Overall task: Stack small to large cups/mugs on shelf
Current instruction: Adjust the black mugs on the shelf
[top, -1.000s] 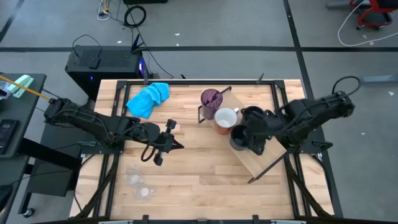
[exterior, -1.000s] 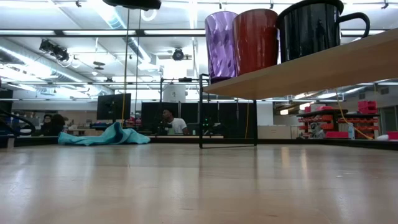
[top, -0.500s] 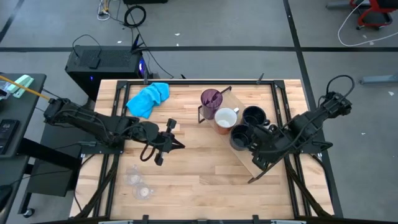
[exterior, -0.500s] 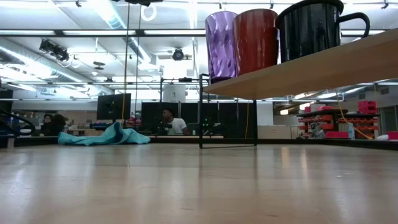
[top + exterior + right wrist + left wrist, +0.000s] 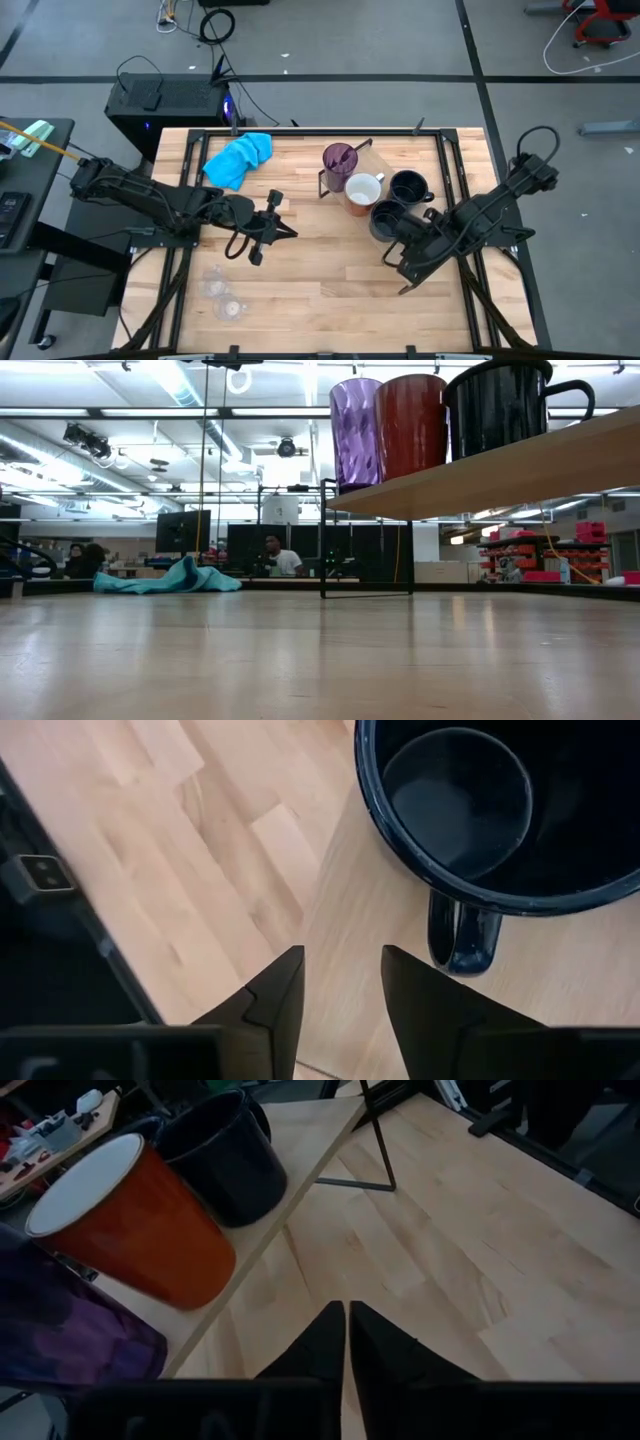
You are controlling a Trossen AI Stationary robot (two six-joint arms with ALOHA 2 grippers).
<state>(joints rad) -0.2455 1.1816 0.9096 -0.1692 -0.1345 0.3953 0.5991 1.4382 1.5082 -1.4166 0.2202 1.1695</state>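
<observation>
- Shelf: light wooden board on a black wire frame, running diagonally across the table's right half.
- Cups on the shelf, in a row: purple tumbler, red mug, then two dark mugs.
- Two clear glasses: on the tabletop at 7 o'clock, well apart from the shelf.
- Right gripper: above the shelf at 5 o'clock from the nearer dark mug; fingers narrowly parted, holding nothing.
- Left gripper: over bare tabletop left of the shelf; fingers nearly together, a thin slit between them, empty.
- Blue cloth: at 11 o'clock.
</observation>
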